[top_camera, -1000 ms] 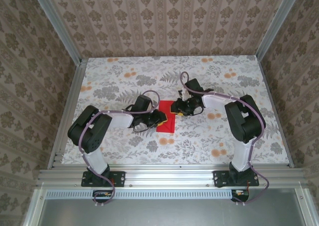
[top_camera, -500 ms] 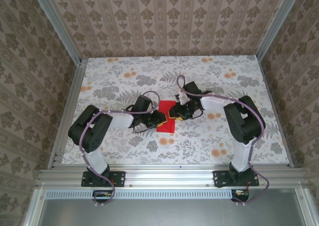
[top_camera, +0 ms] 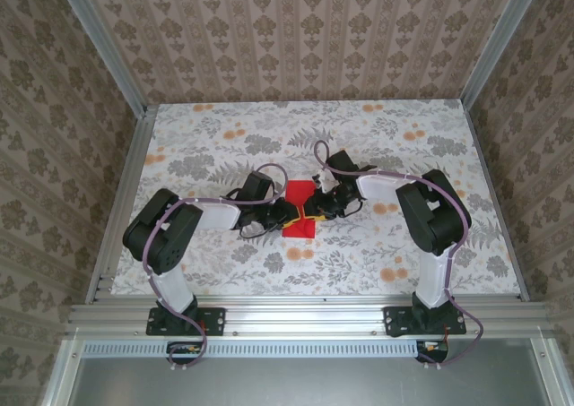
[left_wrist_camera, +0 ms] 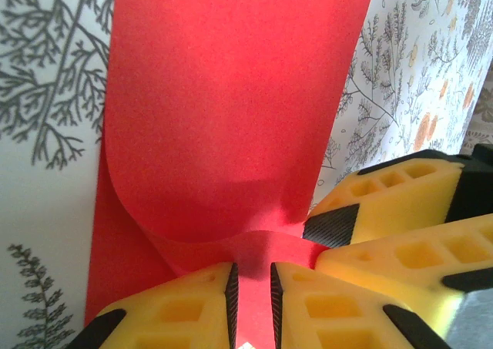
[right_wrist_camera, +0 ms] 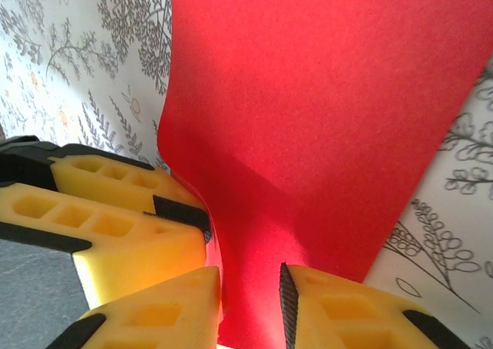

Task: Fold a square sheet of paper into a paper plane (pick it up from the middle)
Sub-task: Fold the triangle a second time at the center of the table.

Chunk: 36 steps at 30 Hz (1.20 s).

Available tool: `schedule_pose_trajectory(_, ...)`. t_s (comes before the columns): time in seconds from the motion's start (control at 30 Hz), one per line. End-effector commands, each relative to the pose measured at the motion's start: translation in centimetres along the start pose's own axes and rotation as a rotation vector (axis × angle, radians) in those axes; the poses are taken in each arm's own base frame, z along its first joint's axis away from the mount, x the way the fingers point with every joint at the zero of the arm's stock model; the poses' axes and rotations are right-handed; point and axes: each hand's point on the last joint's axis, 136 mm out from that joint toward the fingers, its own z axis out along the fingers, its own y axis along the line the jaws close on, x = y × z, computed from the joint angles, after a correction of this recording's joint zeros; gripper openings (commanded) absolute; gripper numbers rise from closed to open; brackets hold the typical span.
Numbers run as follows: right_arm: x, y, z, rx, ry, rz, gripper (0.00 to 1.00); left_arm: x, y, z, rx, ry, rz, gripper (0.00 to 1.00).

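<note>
Over the last second the right gripper [right_wrist_camera: 250,287] has been brought leftward and slightly nearer across the table [top_camera: 404,146]. It is now set tip to tip against the left gripper [left_wrist_camera: 252,276] over the middle of the sheet [top_camera: 300,191]. The left gripper has hardly been shifted. The right jaws have also been drawn closer together than they were.

The red sheet is found at the centre of the table, between the two arms. Most of it is still flat, with its far and near ends showing beyond the fingers. Along its middle it has been pushed up into a curved ridge.

In the left wrist view the ridge is seen running into the narrow slit between the yellow fingers [left_wrist_camera: 181,310], but the sheet is not pinched there. In the right wrist view red paper is seen between fingers [right_wrist_camera: 350,310] held further apart. Whether it is clamped yet cannot be told.

This is taken to mean that the pick-up from the middle is under way and that no crease of the plane has yet been made.

As for containers, only the table bears anything, and the sheet is what lies on it.
</note>
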Motion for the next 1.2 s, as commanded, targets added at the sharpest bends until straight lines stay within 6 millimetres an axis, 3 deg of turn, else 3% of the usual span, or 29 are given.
schedule_pose_trajectory(0.0, 0.6, 0.6, 0.6, -0.043, 0.041, 0.008, 0.25, -0.7, -0.7, -0.1, 0.006, -0.016, 0.026, 0.21)
schedule_pose_trajectory(0.13, 0.4, 0.7, 0.7, -0.048, 0.031, 0.013, 0.12, -0.6, -0.7, -0.2, 0.007, -0.016, 0.026, 0.21)
schedule_pose_trajectory(0.27, 0.1, 0.2, 0.4, -0.006, 0.010, 0.004, 0.05, -0.3, -0.6, -0.7, 0.001, -0.021, 0.030, 0.25)
schedule_pose_trajectory(0.4, -0.1, -0.1, 0.2, 0.016, 0.005, -0.008, 0.04, 0.3, 0.5, -1.2, -0.029, -0.025, 0.024, 0.33)
schedule_pose_trajectory(0.5, -0.2, -0.2, 0.1, 0.030, 0.006, -0.015, 0.04, 0.7, 1.4, -1.1, -0.049, -0.016, 0.011, 0.33)
schedule_pose_trajectory(0.83, -0.7, -0.9, -1.1, 0.090, -0.016, -0.045, 0.04, 1.3, 3.0, -1.0, -0.114, 0.004, 0.002, 0.27)
schedule_pose_trajectory(1.17, -1.4, -1.2, -1.5, 0.116, -0.030, -0.064, 0.05, 1.4, 3.0, -1.0, -0.127, 0.026, 0.021, 0.23)
